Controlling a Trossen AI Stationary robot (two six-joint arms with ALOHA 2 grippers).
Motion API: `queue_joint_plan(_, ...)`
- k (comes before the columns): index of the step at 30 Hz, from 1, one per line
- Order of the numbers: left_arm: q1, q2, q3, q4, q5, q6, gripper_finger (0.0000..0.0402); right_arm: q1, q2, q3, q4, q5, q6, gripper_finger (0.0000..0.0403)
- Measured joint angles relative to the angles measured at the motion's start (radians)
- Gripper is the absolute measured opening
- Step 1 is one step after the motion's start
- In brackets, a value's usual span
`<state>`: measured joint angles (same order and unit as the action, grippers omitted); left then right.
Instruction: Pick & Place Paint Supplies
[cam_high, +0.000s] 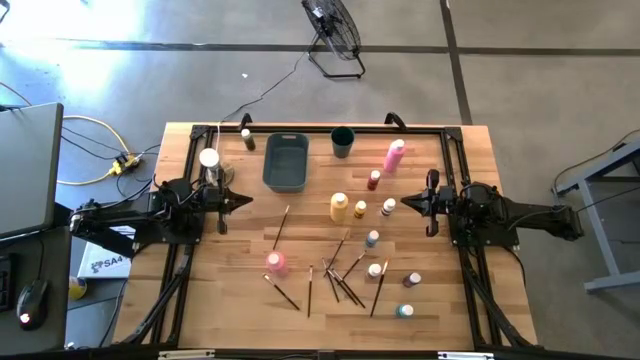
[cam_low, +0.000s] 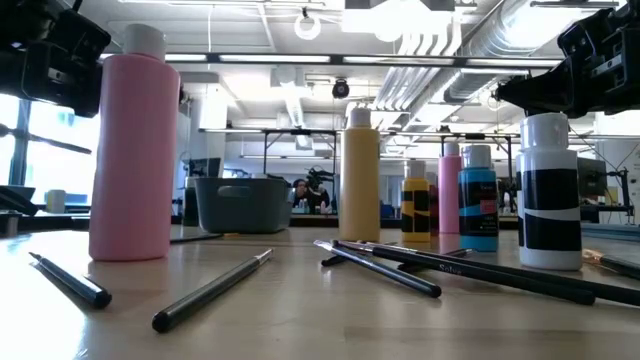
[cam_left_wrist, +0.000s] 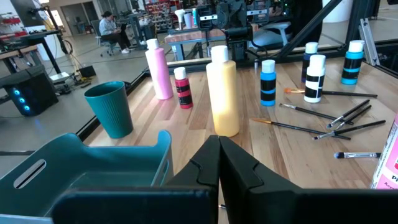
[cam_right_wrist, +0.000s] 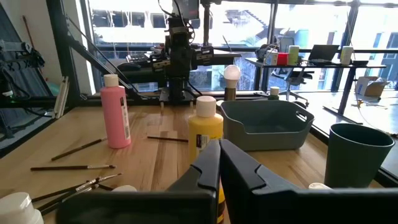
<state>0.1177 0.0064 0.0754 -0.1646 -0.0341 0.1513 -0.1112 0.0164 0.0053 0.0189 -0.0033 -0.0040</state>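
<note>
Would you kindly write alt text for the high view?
Paint bottles and thin dark-handled paintbrushes lie scattered on a wooden table, with a grey plastic bin and dark green cup behind. The shut left gripper and shut right gripper hover at opposite sides.

Two pincers (cam_high: 244, 200) (cam_high: 404, 203) — one bin (cam_high: 285, 162); one cup (cam_high: 342, 141)

In the low view, the frame's right edge is cutting off the dark paintbrushes (cam_low: 520, 275) lying across the lower right. The pink squeeze bottle (cam_low: 133, 150) at the left is hiding whatever stands behind it. In the left wrist view, the right edge is clipping a pink-labelled bottle (cam_left_wrist: 387, 165), its text partly unreadable. In the right wrist view, a white cap (cam_right_wrist: 18, 208) is showing only partly at the lower left corner, and the yellow bottle (cam_right_wrist: 205, 134) is being partly covered by the jaws.
</note>
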Motion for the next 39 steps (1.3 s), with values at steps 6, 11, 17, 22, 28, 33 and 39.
queue_joint_plan(6,0.000,0.000,0.000,0.000,0.000,0.000,0.0000,0.000,0.000,0.000,0.000,0.000,0.000,0.0003)
queue_joint_plan(11,0.000,0.000,0.000,0.000,0.000,0.000,0.0000,0.000,0.000,0.000,0.000,0.000,0.000,0.0003)
queue_joint_plan(17,0.000,0.000,0.000,0.000,0.000,0.000,0.0000,0.000,0.000,0.000,0.000,0.000,0.000,0.0003)
queue_joint_plan(22,0.000,0.000,0.000,0.000,0.000,0.000,0.0000,0.000,0.000,0.000,0.000,0.000,0.000,0.0003)
queue_joint_plan(28,0.000,0.000,0.000,0.000,0.000,0.000,0.0000,0.000,0.000,0.000,0.000,0.001,-0.004,0.0003)
queue_joint_plan(33,0.000,0.000,0.000,0.000,0.000,0.000,0.0000,0.000,0.000,0.000,0.008,0.002,-0.022,0.0003)
queue_joint_plan(39,0.000,0.000,0.000,0.000,0.000,0.000,0.0000,0.000,0.000,0.000,0.009,0.001,-0.020,0.0003)
